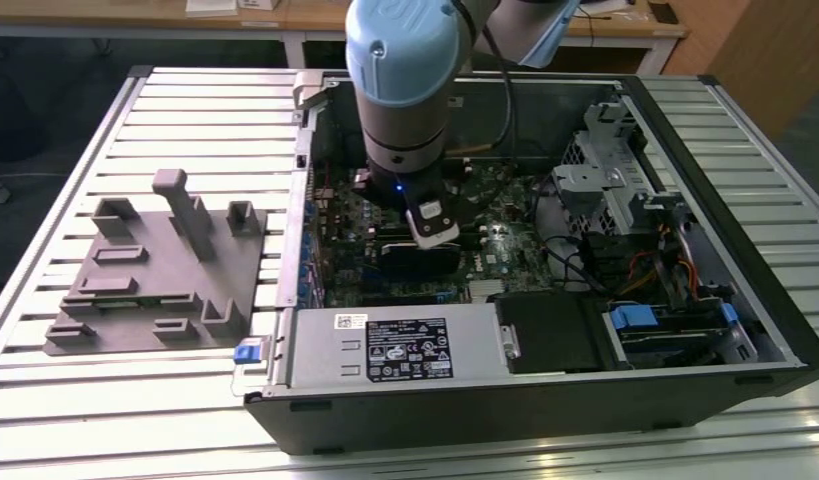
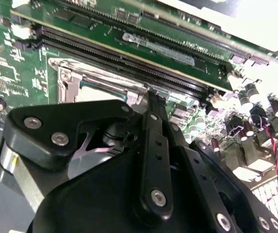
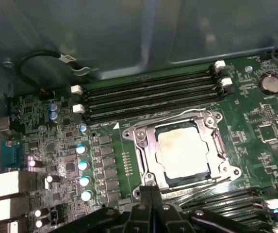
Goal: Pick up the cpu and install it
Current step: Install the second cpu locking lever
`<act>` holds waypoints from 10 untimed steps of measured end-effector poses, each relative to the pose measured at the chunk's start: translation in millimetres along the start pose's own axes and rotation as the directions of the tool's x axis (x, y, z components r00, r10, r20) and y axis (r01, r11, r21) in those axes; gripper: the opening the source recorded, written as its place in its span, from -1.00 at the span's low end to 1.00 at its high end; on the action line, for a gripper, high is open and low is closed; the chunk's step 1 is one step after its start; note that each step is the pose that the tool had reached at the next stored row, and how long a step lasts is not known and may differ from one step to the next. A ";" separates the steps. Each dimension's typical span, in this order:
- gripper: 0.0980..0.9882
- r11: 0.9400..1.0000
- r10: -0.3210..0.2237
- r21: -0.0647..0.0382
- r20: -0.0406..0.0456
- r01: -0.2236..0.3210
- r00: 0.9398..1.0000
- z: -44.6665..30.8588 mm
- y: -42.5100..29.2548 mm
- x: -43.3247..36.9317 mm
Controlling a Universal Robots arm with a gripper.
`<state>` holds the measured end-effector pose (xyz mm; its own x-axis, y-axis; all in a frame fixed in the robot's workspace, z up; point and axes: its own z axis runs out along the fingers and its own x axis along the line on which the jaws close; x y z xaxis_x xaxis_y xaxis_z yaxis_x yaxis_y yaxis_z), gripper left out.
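Cpu [image 3: 183, 151] sits in the socket [image 3: 143, 141], pale silver top up.
I judge placement done and the seating step in hand; my pincer [image 3: 151, 194] hovers just beside the socket, fingers drawn narrow together, holding nothing I can see. Next calls for a clean lift clear. The chip looks flat and square in its frame.

The arm [image 1: 406, 70] has a pale blue cap, silver-grey body, black cable, and black screw-fastened pincer [image 2: 151, 145] links.
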<state>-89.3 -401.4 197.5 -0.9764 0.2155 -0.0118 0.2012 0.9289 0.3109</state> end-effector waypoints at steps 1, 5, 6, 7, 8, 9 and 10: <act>-0.98 1.000 0.000 0.000 0.000 0.000 1.000 0.5 -0.3 0.3; -0.98 1.000 0.000 -0.001 -0.001 0.000 1.000 1.1 -0.6 0.6; -0.98 1.000 0.000 -0.001 -0.001 0.000 1.000 1.1 -0.6 0.6; -0.98 1.000 0.000 -0.001 0.000 0.000 1.000 1.2 -0.6 0.6; -0.98 1.000 0.000 -0.001 0.000 0.000 1.000 1.2 -0.6 0.7; -0.98 1.000 0.000 -0.001 0.000 0.000 1.000 1.1 -0.6 0.6; -0.98 1.000 0.000 -0.001 0.000 0.000 1.000 0.3 -0.4 0.6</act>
<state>-90.0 -401.6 197.1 -0.9764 0.2154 -0.0115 0.2012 0.9285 0.3121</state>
